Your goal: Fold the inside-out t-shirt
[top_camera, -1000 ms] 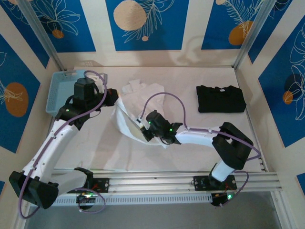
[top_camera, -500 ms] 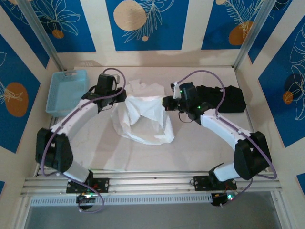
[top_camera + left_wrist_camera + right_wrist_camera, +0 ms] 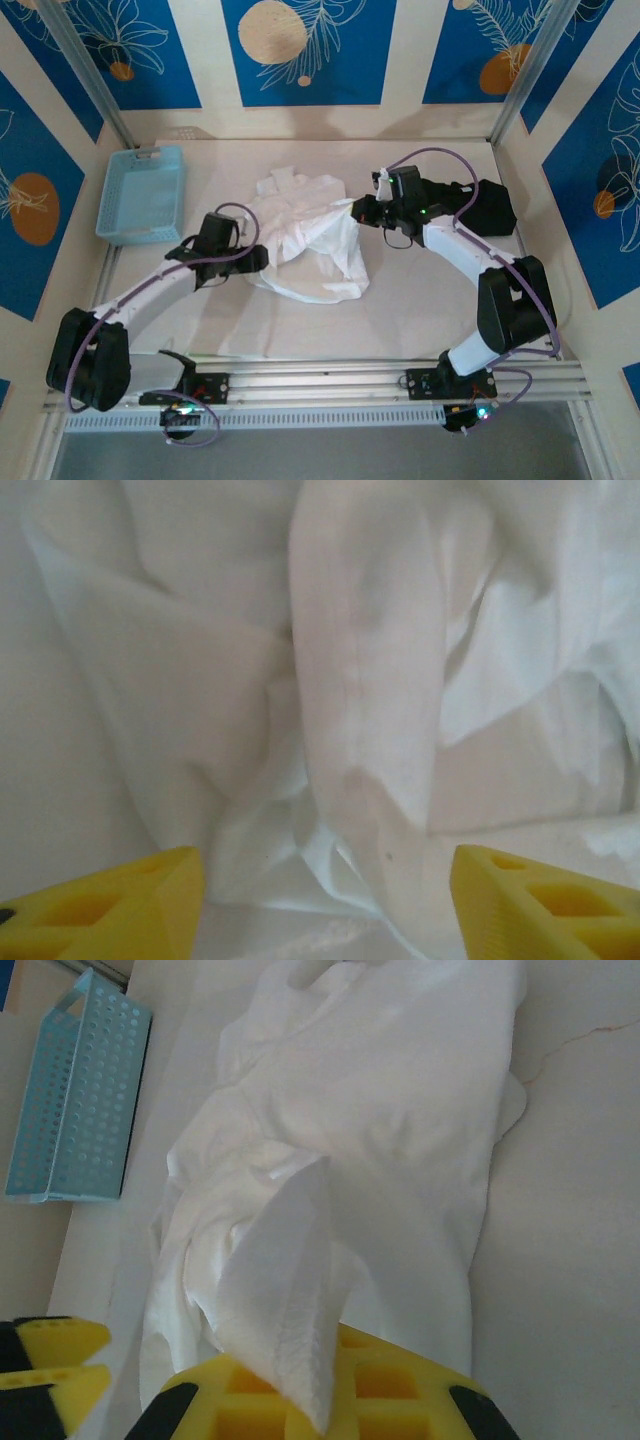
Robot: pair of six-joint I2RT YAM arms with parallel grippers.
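One pale table (image 3: 420, 300) between blue-patterned walls (image 3: 300, 60): left tool (image 3: 261, 257) gapes, right tool (image 3: 352, 212) pinches the t-shirt (image 3: 315, 255).

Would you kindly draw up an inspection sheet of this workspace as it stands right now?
Surface: pale table, no spills seen.
Job's things: white t-shirt crumpled mid-table, not yet folded.
Clutter: blue basket at far left; black garment, folded, at far right, partly behind the right arm.
Grippers: left gripper open, facing the t-shirt, holding nothing; right gripper shut on a fold of the t-shirt.
Cables: a purple cable loops over each arm.
Surroundings: blue-and-cream patterned walls; metal posts at the far corners.
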